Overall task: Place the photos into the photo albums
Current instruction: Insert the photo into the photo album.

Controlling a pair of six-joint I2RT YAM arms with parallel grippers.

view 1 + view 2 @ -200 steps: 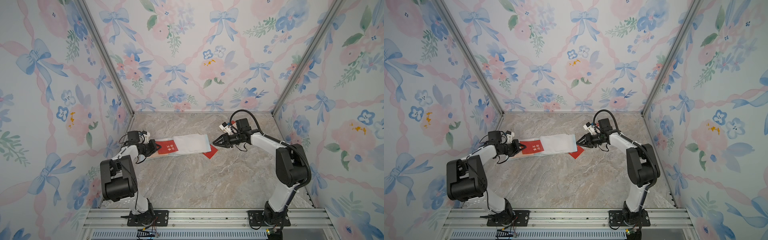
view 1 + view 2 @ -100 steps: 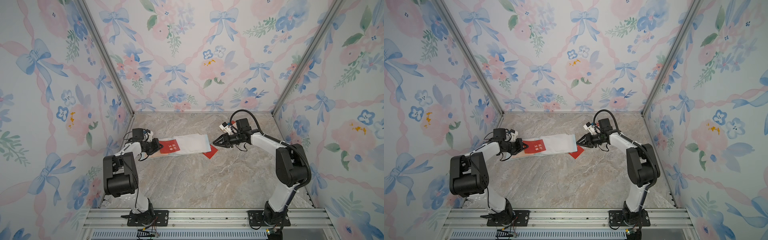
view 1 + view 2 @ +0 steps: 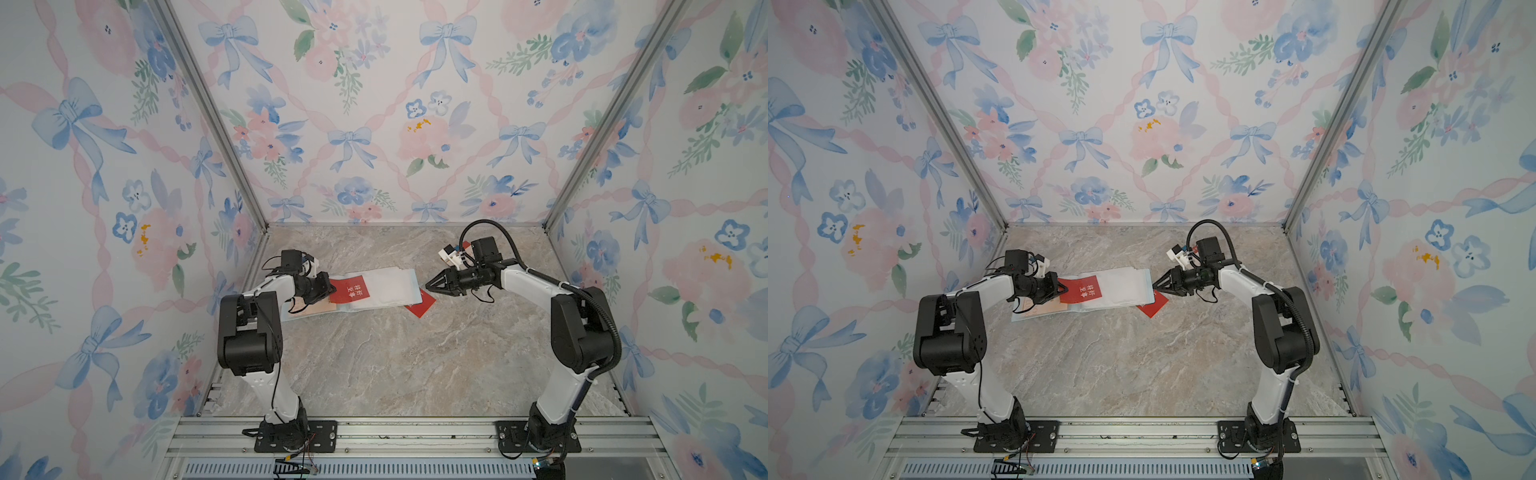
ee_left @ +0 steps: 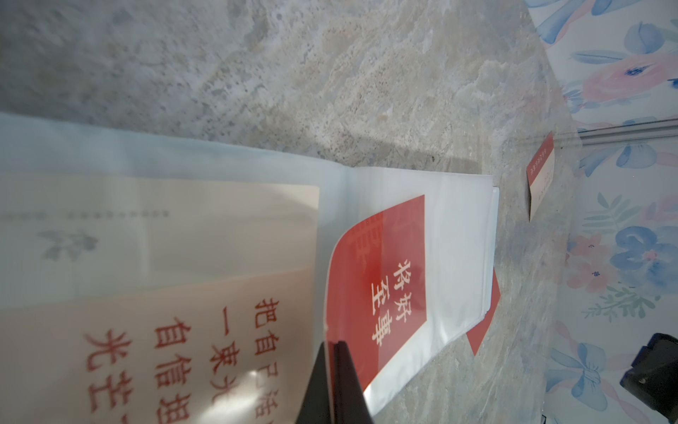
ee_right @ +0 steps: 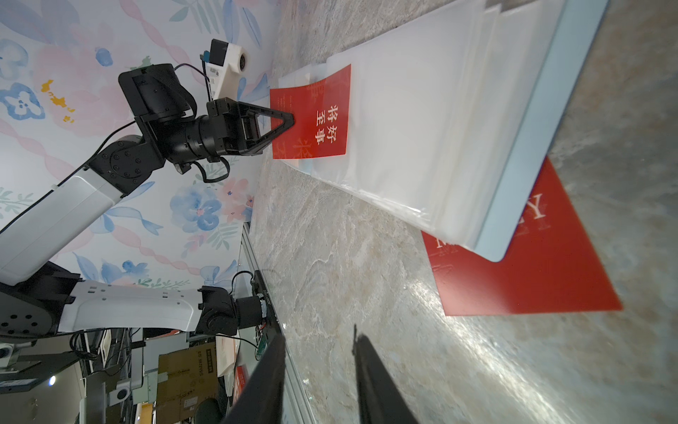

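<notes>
The left gripper has advanced toward 3 o'clock, clamped on the red card, which overlaps the 3 o'clock page of the photo album. Cream cards appear sleeved. The right gripper stands parted and empty. The MONEY card lies unsleeved at the album's 4 o'clock corner.

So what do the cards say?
"好事将至": upper red card.
"M", "Y", rest hidden: lower red card, under the album.
"把自己活", "一束光", "自信坦", "光芒", cut off: cream card in a sleeve.
Too small: far card, cardboard box.
</notes>
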